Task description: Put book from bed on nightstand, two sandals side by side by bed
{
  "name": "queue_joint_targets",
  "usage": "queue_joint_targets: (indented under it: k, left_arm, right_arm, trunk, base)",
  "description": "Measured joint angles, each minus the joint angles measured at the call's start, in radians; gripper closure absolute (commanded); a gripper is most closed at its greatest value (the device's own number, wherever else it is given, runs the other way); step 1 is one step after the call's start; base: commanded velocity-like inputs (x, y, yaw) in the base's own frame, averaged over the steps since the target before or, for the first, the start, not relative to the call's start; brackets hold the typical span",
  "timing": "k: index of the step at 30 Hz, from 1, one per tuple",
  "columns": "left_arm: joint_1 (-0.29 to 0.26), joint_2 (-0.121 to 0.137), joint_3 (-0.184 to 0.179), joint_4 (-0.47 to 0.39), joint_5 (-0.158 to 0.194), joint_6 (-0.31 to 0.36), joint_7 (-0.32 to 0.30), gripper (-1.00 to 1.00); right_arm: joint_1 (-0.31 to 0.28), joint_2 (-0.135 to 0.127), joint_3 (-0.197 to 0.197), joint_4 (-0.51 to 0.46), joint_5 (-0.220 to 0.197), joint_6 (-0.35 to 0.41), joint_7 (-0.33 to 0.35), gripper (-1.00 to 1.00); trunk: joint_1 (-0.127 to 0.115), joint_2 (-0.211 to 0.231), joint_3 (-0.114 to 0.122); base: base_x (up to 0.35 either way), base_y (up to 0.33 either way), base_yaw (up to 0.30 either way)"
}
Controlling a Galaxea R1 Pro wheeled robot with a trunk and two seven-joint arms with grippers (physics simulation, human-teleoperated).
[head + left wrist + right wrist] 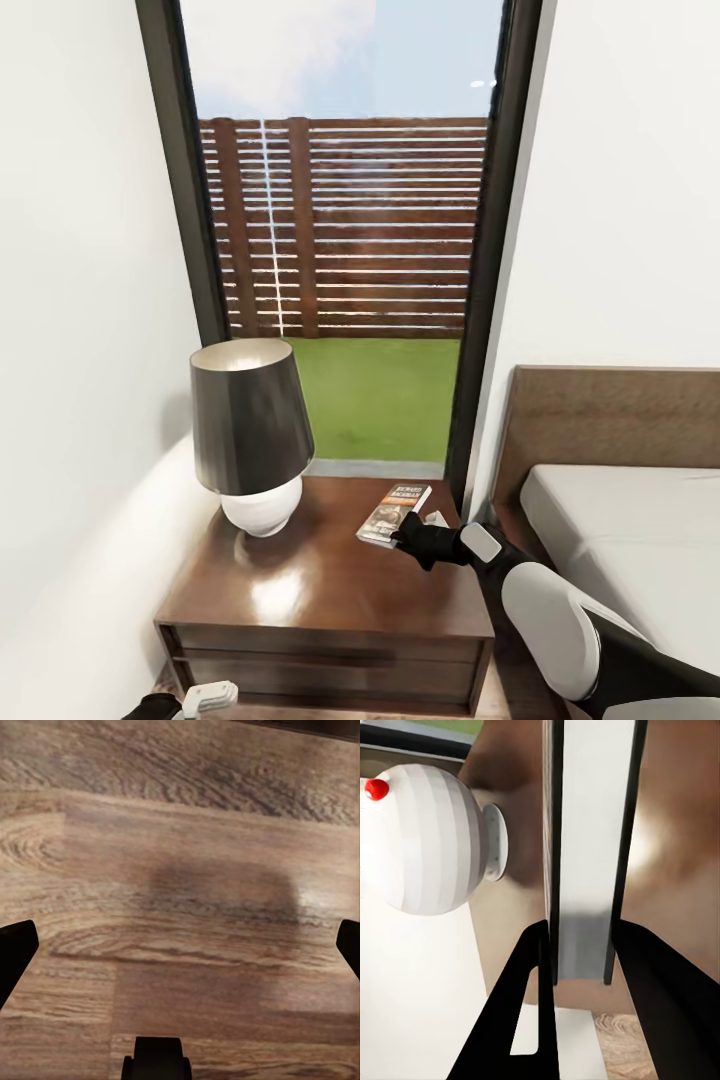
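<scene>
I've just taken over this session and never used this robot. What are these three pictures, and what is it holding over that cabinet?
The large picture comes from the robot's head, looking down over its arms. The right gripper holds the book low over the nightstand, next to the lamp; the bed is to the right. The right wrist camera looks along its fingers, shut on the book's white page edge, with the lamp base beyond. The left wrist camera shows wooden floor between open fingers.
</scene>
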Motion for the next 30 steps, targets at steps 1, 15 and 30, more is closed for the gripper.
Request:
queue_joint_targets:
  k: [1, 15, 30]
  left_arm:
    - [0.000, 0.000, 0.000, 0.000, 0.000, 0.000, 0.000, -1.00]
    - [0.000, 0.000, 0.000, -0.001, 0.000, 0.001, 0.000, -1.00]
    - [0.000, 0.001, 0.000, -0.012, 0.000, 0.001, 0.000, -1.00]
  right_arm:
    - [0.000, 0.000, 0.000, 0.000, 0.000, 0.000, 0.000, 1.00]
    - [0.000, -0.001, 0.001, 0.000, 0.000, 0.001, -0.001, 1.00]
    - [0.000, -0.001, -0.001, 0.000, -0.001, 0.001, 0.000, 1.00]
  trunk:
    - [0.000, 0.000, 0.000]
    - [0.000, 0.000, 0.000]
    - [0.000, 0.000, -0.005]
  base:
    - [0.015, 0.000, 0.000]
    - [0.004, 0.000, 0.000]
    - [0.000, 0.000, 0.000]
